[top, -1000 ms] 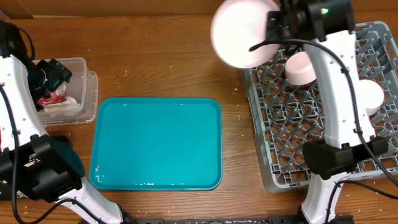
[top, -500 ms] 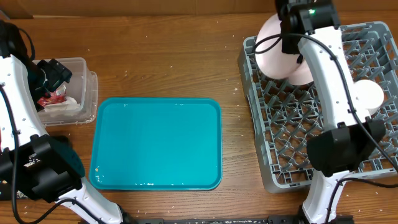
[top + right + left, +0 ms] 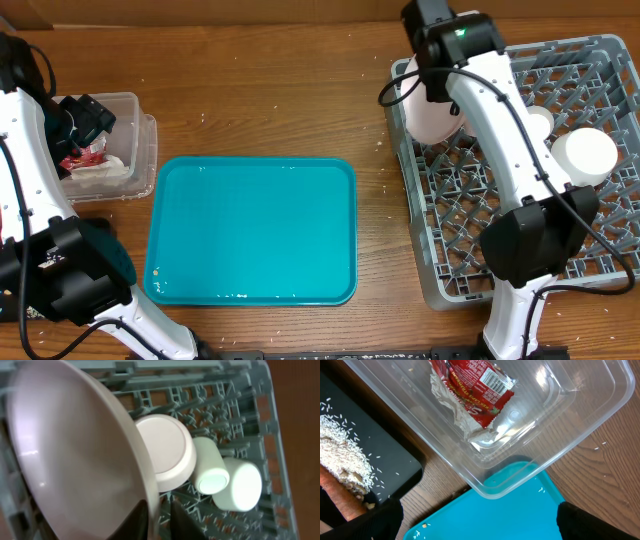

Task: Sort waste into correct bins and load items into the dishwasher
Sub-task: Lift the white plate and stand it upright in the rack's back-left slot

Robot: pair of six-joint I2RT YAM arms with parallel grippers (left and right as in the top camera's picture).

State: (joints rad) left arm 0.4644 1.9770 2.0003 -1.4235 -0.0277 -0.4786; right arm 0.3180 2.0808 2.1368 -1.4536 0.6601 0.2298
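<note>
- Pale pink plate (image 3: 432, 105) leaning on edge in far-left corner of grey dish rack (image 3: 480, 230).
- Best to seat rim between pegs before letting go, then withdraw slowly to avoid toppling.
- Right end effector (image 3: 159, 522): barely parted, straddling plate rim; firmness of grip impossible to tell.
- Left end effector (image 3: 477, 522): spread wide, empty, above clear tub (image 3: 580, 420).

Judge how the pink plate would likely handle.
The plate looks stiff and glossy, so probably slippery at the rim the right gripper straddles. Tilted on edge in the rack, it may tip toward the bowl beside it. Being round, it could roll unless the rack catches it.
</note>
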